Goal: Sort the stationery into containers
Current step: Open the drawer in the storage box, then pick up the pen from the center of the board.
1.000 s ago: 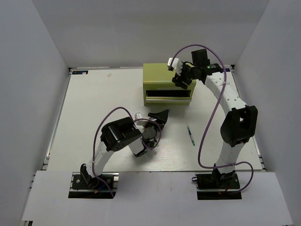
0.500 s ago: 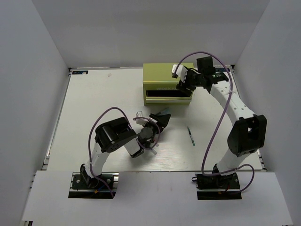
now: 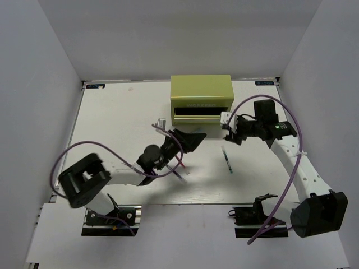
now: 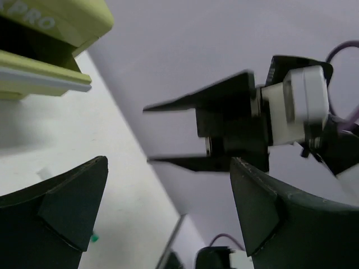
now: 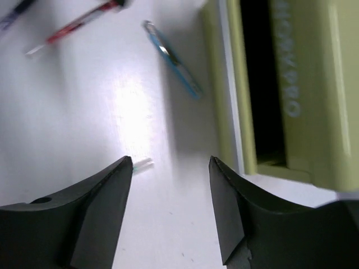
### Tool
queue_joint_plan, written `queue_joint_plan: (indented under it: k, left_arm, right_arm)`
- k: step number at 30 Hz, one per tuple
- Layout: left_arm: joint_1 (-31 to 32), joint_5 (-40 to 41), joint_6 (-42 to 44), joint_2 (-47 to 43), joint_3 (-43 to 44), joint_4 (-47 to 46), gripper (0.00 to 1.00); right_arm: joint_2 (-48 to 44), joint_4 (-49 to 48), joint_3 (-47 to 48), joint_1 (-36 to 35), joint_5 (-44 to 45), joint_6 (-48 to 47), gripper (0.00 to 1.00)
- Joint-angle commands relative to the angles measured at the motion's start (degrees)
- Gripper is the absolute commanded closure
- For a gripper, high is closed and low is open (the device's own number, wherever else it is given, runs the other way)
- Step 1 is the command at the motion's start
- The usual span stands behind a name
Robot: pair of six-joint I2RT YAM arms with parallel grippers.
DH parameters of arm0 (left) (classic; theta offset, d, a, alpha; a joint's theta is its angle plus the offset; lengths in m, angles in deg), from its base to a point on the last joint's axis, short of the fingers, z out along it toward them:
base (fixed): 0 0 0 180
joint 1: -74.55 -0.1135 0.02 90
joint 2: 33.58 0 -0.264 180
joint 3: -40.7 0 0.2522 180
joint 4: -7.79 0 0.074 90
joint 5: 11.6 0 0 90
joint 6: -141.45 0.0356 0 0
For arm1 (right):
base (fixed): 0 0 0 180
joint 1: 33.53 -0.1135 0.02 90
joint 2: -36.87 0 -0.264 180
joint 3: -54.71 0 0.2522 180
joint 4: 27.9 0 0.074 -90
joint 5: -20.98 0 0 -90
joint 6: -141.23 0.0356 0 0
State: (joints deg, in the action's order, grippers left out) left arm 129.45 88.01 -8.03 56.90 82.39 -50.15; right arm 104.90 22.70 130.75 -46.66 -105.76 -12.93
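Observation:
The yellow-green chest stands at the back with one drawer open. It also shows in the right wrist view and the left wrist view. My left gripper is open and empty, in front of the drawer. My right gripper is open and empty, high over the table right of the drawer. The dark teal pen lies on the table below it. The right wrist view shows the pale blue-silver pen, the red pen with white end and a dark pen's tip.
White walls close the table on three sides. The left arm stretches high across the front left. The right arm's purple cable loops over the right side. Bare table lies left of the chest.
My right gripper moved off the chest top to above the table in front of its right side. My left arm rose; its gripper stays near the drawer front.

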Motion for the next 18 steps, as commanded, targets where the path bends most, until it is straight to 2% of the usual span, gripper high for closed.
queue_joint_plan:
  k: [1,4,5,6,8,11,14,15,18]
  left_arm:
    - [-1.2,-6.8,13.6,-12.4,9.2,29.3,0.0]
    - [-1.2,2.2,18.3,-16.2,19.9,54.8,0.0]
    - [-1.2,5.7,18.4,-17.1,21.7,68.1,0.0]
    - [-1.2,11.2,18.4,-19.0,23.0,73.2,0.0]
    - [-1.7,15.1,18.4,-21.6,23.7,83.1,0.0]
    - [-2.3,19.7,14.3,-28.0,21.7,92.0,0.0]
    - [-2.3,20.9,8.3,-35.6,17.1,96.7,0.14]
    - [-2.3,20.9,5.5,-37.5,14.4,97.4,0.27]
    - [-2.3,20.9,2.1,-44.3,10.2,100.5,0.4]
  right_arm:
    - [-2.4,3.9,-4.8,0.1,-7.7,-9.6,0.36]
    - [-2.6,4.6,-8.0,-0.2,-8.3,-15.0,0.34]
    - [-2.4,4.4,-8.6,-0.3,-8.3,-15.9,0.33]
    - [-2.2,4.4,-9.5,-0.4,-8.7,-18.7,0.31]
    - [-1.4,3.3,-10.5,-1.2,-8.8,-21.6,0.3]
    - [0.4,-0.4,-11.7,-2.3,-7.4,-23.3,0.3]
    - [3.1,-4.1,-11.4,-4.8,-5.2,-23.2,0.35]
    - [4.4,-4.9,-11.1,-5.7,-4.7,-23.3,0.39]
    - [8.1,-5.1,-9.5,-8.4,-2.2,-23.4,0.44]
